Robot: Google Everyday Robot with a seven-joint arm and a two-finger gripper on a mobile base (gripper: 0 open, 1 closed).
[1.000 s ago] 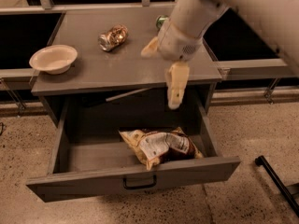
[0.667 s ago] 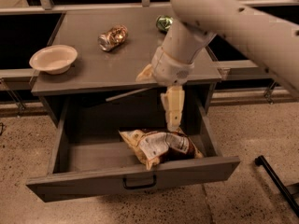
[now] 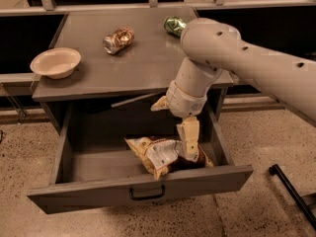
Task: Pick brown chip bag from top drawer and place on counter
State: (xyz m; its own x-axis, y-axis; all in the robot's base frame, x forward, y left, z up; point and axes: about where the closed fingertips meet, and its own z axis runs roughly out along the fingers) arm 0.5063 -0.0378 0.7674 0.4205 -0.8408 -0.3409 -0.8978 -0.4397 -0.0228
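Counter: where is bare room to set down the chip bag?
Free: the front middle of the counter, between the bowl and the arm, in front of the copper can. Crowded: the right side, by the green can. The tool is down in the drawer at the chip bag.

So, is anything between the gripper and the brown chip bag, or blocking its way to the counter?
Nothing visible. The gripper is at the crinkled dark-brown foil chip bag in the open grey metal drawer; the flat grey counter above shows bare surface.

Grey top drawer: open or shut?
Open: the wide grey metal top drawer is pulled out, the crinkled brown chip bag lies inside, and the gripper is down at the bag.
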